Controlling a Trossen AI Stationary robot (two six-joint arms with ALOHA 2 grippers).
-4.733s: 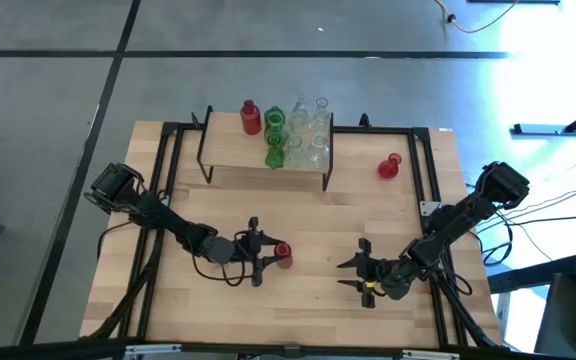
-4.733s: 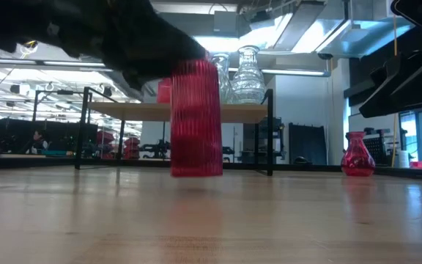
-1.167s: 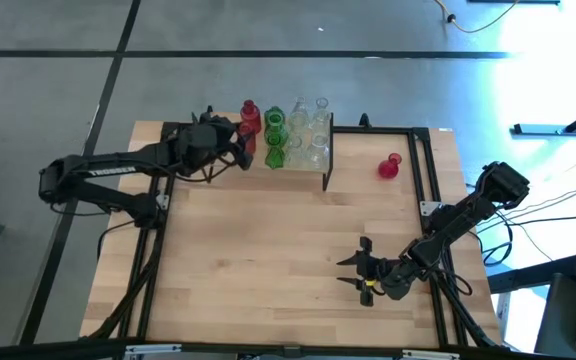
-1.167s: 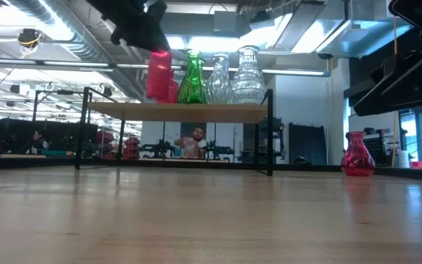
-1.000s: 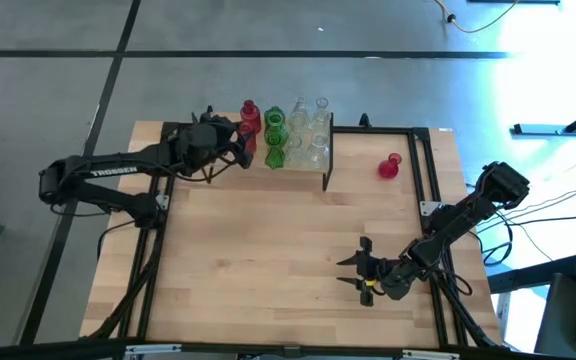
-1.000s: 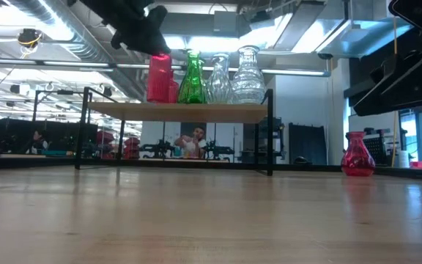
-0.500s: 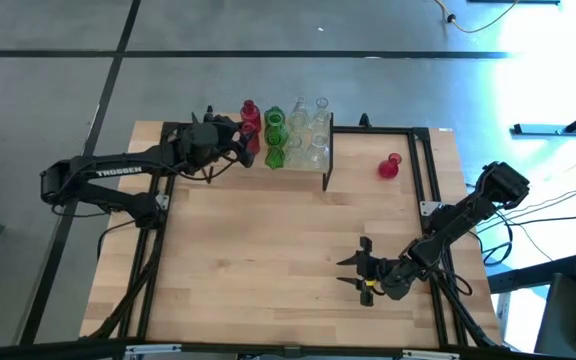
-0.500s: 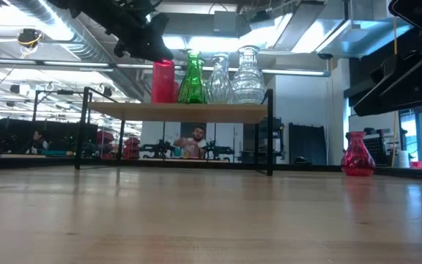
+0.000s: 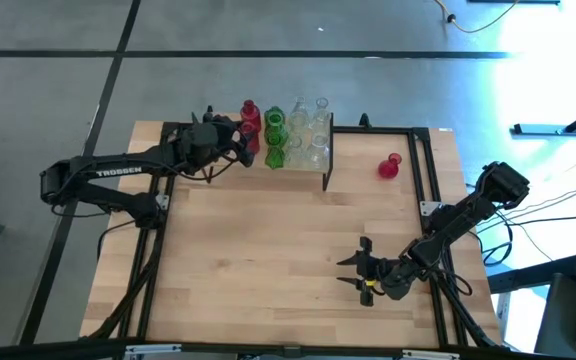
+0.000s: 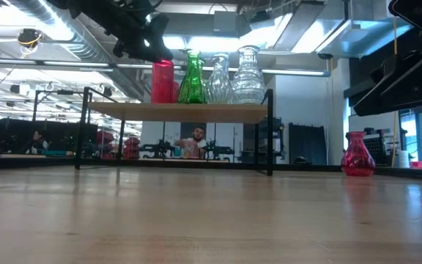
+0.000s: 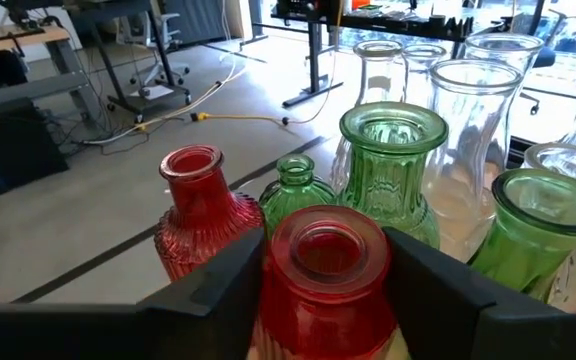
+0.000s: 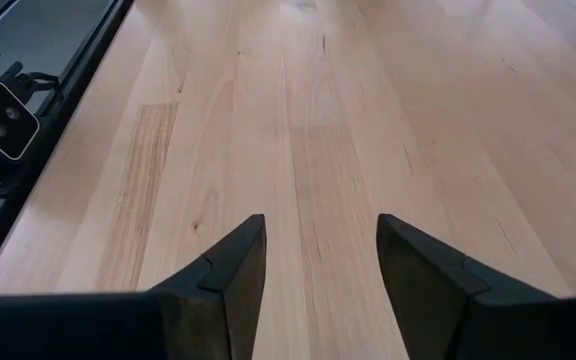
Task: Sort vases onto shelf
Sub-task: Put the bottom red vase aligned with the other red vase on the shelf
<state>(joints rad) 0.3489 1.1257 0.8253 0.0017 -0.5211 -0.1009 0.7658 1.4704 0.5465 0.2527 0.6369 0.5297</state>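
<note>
Light-wood desk [image 9: 268, 260] sits on grey concrete floor [image 9: 268, 80]. A yellow cable [image 11: 238, 118] trails over that floor. Beyond the desk, a person [image 10: 194, 141] is at a far workbench, ceiling pipes [image 10: 50, 29] running overhead.

Overhead, table-level (both wrists close).
</note>
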